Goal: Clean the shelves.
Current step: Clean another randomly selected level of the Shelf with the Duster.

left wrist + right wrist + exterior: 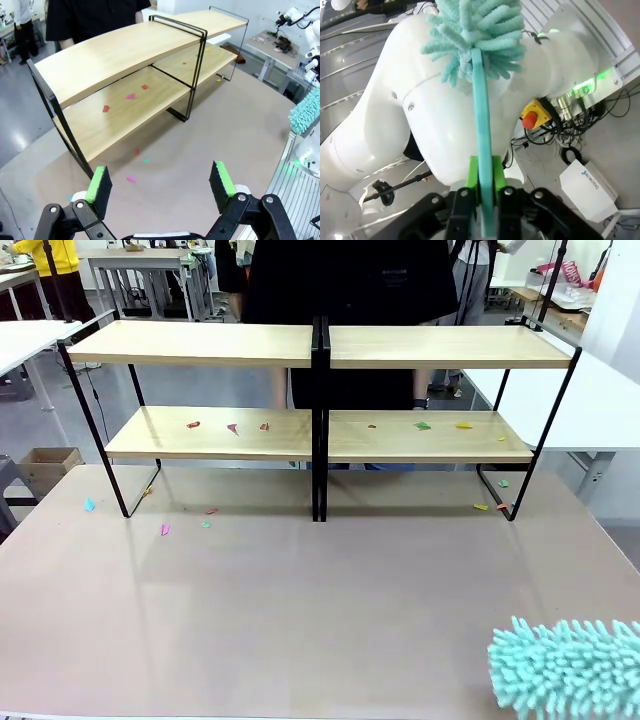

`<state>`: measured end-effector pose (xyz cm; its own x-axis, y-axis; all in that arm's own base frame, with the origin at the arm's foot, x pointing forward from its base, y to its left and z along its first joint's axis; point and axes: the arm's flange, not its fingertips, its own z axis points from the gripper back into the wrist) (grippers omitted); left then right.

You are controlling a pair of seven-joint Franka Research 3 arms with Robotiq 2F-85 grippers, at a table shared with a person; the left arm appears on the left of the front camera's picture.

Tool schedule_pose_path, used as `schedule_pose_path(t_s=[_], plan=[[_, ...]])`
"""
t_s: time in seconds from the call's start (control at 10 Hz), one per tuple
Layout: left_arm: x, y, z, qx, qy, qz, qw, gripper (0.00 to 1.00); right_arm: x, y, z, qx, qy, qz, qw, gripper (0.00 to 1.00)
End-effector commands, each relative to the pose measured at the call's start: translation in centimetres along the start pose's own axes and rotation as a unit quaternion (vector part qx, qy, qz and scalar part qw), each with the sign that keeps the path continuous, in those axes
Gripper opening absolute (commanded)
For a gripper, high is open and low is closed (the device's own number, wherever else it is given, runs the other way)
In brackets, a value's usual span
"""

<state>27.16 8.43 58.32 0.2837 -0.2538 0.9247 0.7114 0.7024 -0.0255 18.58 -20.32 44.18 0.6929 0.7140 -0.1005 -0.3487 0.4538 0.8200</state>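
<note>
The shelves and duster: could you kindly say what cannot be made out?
- Front view: the duster is cut off by the bottom and right edges.
- Front view: the scraps on the lower boards of the shelves are too small to identify.
- Front view: the person is cut off by the top edge.

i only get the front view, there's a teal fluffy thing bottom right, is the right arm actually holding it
Observer: Yes. In the right wrist view the right gripper has its jaws shut on the flat handle of the duster.
Operator: ok and the left jaws, holding anything
Observer: No. The left gripper has its jaws wide open with nothing between them, looking across the table at one end of the shelves.
</note>
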Motion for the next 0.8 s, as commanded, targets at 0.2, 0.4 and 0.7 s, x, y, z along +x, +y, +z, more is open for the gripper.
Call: schedule_pose_path(t_s=[0.2, 0.4, 0.7], plan=[[0.0, 0.0, -0.1, 0.0, 0.002, 0.0, 1.0, 1.0, 8.6, -1.3, 0.3, -0.027, -0.079, 0.009, 0.997, 0.13], [0.0, 0.0, -0.1, 0.0, 0.002, 0.0, 1.0, 1.0, 13.1, -2.3, -0.3, -0.069, -0.117, -0.072, 0.988, 0.13], [0.0, 0.0, -0.1, 0.0, 0.002, 0.0, 1.0, 1.0, 18.3, -5.1, 0.2, -0.09, -0.227, -0.129, 0.961, 0.13]])
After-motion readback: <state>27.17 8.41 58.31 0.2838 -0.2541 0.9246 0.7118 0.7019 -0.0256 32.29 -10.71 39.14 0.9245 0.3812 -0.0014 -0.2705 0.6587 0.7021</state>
